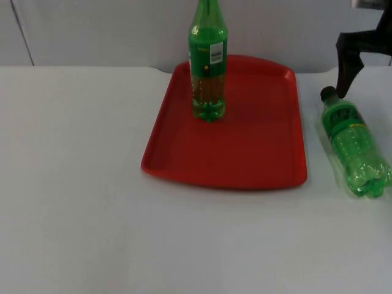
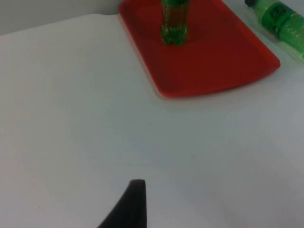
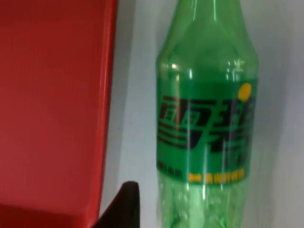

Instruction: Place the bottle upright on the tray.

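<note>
A green bottle (image 1: 354, 142) lies on its side on the white table just right of the red tray (image 1: 245, 147), its dark cap pointing at the back wall. My right gripper (image 1: 343, 82) hangs just above and behind that cap, apart from the bottle. In the right wrist view the lying bottle (image 3: 206, 118) and its green label with dark lettering are close, beside the tray's edge (image 3: 102, 95). My left gripper (image 2: 135, 202) waits over bare table, in front of and to the left of the tray (image 2: 213, 61). The lying bottle (image 2: 280, 21) sits beyond the tray there.
A second green bottle (image 1: 208, 67) with a white label stands upright on the tray's far left part, also in the left wrist view (image 2: 174, 23). The grey partition wall (image 1: 92, 30) closes the table's far side.
</note>
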You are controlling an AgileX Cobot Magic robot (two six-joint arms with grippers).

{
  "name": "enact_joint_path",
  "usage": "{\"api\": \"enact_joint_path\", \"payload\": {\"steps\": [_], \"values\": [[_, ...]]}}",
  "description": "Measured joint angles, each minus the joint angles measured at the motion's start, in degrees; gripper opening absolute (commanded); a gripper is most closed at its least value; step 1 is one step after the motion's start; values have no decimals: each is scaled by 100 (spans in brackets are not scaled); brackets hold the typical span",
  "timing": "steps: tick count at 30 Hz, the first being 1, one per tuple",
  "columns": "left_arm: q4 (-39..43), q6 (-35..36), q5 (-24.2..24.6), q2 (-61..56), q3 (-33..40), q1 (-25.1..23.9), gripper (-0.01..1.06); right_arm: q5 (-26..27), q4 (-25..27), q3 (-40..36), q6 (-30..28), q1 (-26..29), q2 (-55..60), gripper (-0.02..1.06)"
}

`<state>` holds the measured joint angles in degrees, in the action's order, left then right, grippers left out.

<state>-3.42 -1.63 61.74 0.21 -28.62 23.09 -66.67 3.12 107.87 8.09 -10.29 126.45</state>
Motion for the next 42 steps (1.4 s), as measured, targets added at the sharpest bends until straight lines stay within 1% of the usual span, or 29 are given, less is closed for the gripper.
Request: {"api": "enact_joint_path", "payload": {"steps": [5,10,13,16,17,20,24,28,33,42], "values": [[0,10,0,0,0,0,105,464,-132,10,150,-49,262,105],[0,10,0,0,0,0,105,641,-137,25,199,-49,473,105],[0,10,0,0,0,0,105,641,-137,194,214,-49,657,105],[0,10,0,0,0,0,105,468,-137,627,224,-49,989,105],[0,10,0,0,0,0,105,468,-137,627,224,-49,989,105],[0,10,0,0,0,0,105,341,-124,957,224,-49,1284,105],[0,10,0,0,0,0,105,345,-124,1011,224,-49,1406,105],[0,10,0,0,0,0,105,479,-115,1011,224,-49,1449,105],[0,10,0,0,0,0,105,648,32,1011,228,-72,1500,105],[0,10,0,0,0,0,105,665,129,1027,227,-132,1703,100]]}}
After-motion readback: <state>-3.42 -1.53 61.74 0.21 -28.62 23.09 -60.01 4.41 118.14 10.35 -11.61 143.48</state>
